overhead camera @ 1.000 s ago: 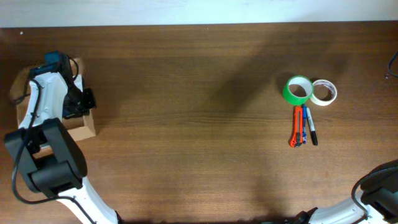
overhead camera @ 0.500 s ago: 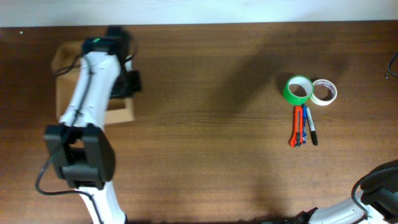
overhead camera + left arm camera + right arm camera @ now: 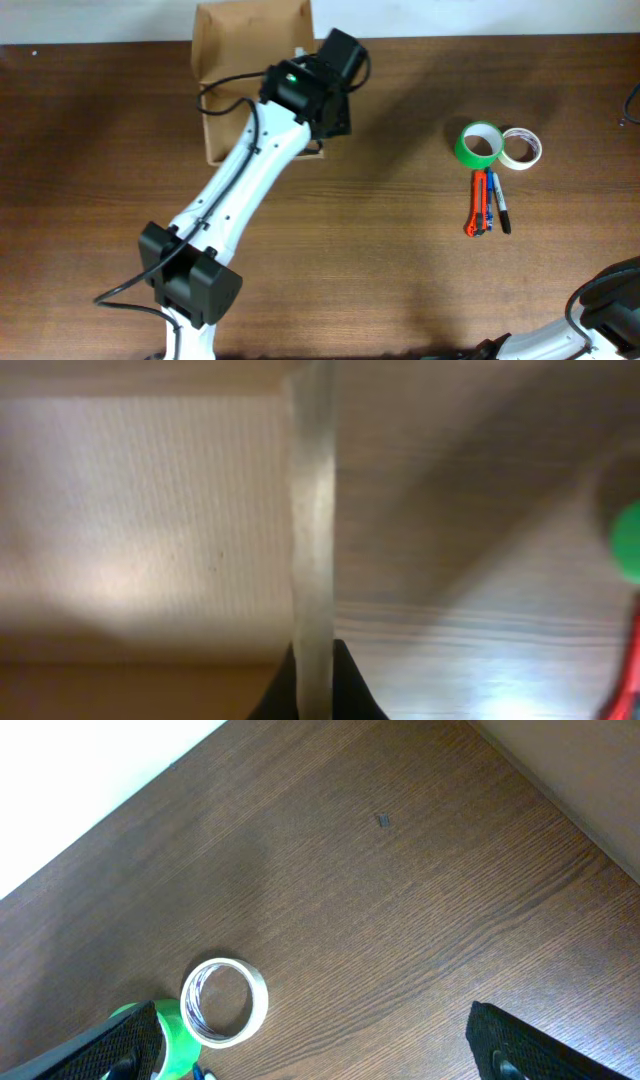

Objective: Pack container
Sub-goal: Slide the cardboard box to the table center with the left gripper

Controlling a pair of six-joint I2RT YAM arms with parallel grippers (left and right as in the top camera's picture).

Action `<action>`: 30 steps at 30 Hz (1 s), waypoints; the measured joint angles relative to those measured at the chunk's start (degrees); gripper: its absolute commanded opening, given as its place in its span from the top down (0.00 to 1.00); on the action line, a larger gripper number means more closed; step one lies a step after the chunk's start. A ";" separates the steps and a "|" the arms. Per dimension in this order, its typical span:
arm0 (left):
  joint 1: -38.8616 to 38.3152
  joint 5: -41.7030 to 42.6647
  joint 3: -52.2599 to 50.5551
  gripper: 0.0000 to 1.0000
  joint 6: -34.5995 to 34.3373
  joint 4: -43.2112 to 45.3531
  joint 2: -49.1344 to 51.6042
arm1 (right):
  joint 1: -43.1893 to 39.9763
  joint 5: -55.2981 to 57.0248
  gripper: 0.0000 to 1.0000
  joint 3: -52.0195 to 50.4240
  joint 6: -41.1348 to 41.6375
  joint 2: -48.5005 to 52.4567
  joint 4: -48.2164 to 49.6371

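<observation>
where dark wood table [image 3: 400, 270] meets white background [image 3: 450, 15], left tool [image 3: 316, 665] clamped on container [image 3: 250, 40] wall, right tool [image 3: 320, 1045] apart

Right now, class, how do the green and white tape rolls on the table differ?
Colour: the green tape roll is bright green, the white tape roll pale. Size: the green roll looks slightly wider across than the white roll. Place: the green roll lies nearer the cardboard box, the white roll beyond it. Both are rings lying flat on the table, side by side.

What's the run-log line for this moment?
left claw: shut on container wall | right claw: open, empty | green tape roll: not packed
</observation>
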 measured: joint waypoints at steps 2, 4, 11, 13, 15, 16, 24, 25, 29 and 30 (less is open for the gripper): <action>-1.40 0.17 0.02 0.98 -1.57 1.53 0.50 | 0.00 0.00 0.01 0.00 0.02 0.00 0.00; -3.02 1.09 0.09 0.98 -2.67 3.19 1.79 | 0.00 0.00 0.01 0.00 0.02 0.00 0.02; -5.90 4.39 0.20 0.98 -4.13 3.52 9.75 | 0.00 0.00 0.01 0.00 0.04 0.00 0.00; -5.90 5.09 0.20 0.98 -4.26 3.19 11.15 | 0.00 0.00 0.01 0.00 0.00 0.00 0.00; -5.88 5.40 0.20 0.98 -4.31 2.64 12.09 | 0.00 0.00 0.01 0.00 0.02 0.00 0.02; -5.88 5.51 0.20 0.99 -4.31 2.43 12.31 | 0.00 0.00 0.01 0.00 0.00 0.00 0.00; -6.36 6.21 0.20 0.98 -4.31 3.56 15.39 | 0.00 0.00 0.01 0.00 0.00 0.00 0.00; -6.60 6.19 0.20 0.98 -4.31 3.67 15.89 | 0.00 0.00 0.01 0.00 0.02 0.00 0.02; -7.89 6.16 0.20 0.98 -4.31 4.96 17.40 | 0.00 0.00 0.01 0.00 0.00 0.00 0.02; -8.33 6.14 0.20 0.98 -4.31 5.42 17.70 | 0.00 0.00 0.01 0.00 0.00 0.00 0.02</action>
